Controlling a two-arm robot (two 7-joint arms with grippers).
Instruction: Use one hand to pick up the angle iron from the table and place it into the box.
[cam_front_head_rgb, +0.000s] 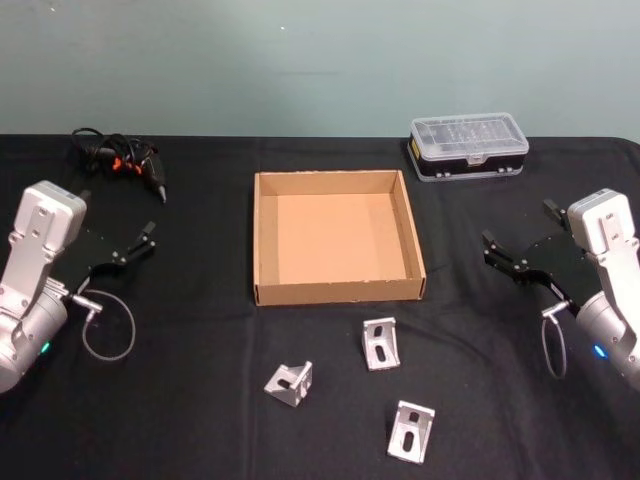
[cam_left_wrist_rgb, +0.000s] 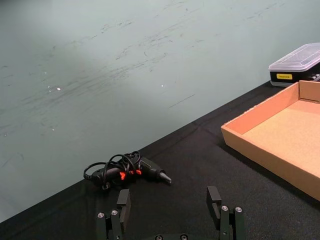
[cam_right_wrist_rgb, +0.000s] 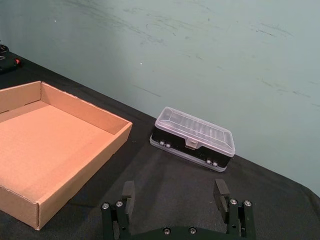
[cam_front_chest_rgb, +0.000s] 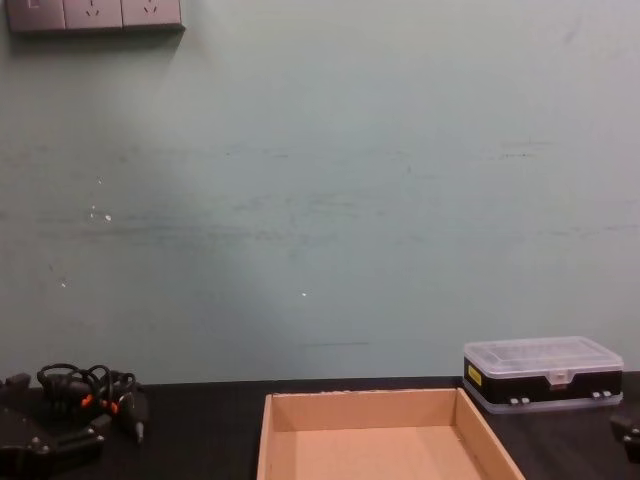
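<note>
Saw left tool (cam_front_head_rgb: 118, 215) released, fingers (cam_left_wrist_rgb: 123, 199) spread wide, gripping nothing, held above the left side of the worktop (cam_front_head_rgb: 200, 400). Saw right tool (cam_front_head_rgb: 520, 228) likewise released, fingers (cam_right_wrist_rgb: 220, 190) apart, gripping nothing, above the right side of the worktop. Found both tools well apart from the box (cam_front_head_rgb: 340, 290) and from the angle irons (cam_front_head_rgb: 381, 343). Noted a corded black device (cam_front_head_rgb: 125, 160) with orange marks lying beyond the left tool, near the back left of the worktop. Noted a black case (cam_front_head_rgb: 468, 147) with clear lid, shut, beyond the right tool, near the back right, just off the box's far right corner. Found the box tan, open-topped, low-walled, at centre of the worktop, between the two tools. Counted three angle irons on the worktop in front of the box, all outside it. Logged first angle iron just in front of the box's front wall, toward its right end. Logged second angle iron (cam_front_head_rgb: 290, 382) to the left of that and closer to the robot. Logged third angle iron (cam_front_head_rgb: 411, 431) closest to the robot, on the right. Saw all three silvery, slotted, apart from each other. Caught a pale green wall (cam_front_chest_rgb: 320, 200) behind the worktop, with sockets (cam_front_chest_rgb: 95, 14) high up on its left part.
</note>
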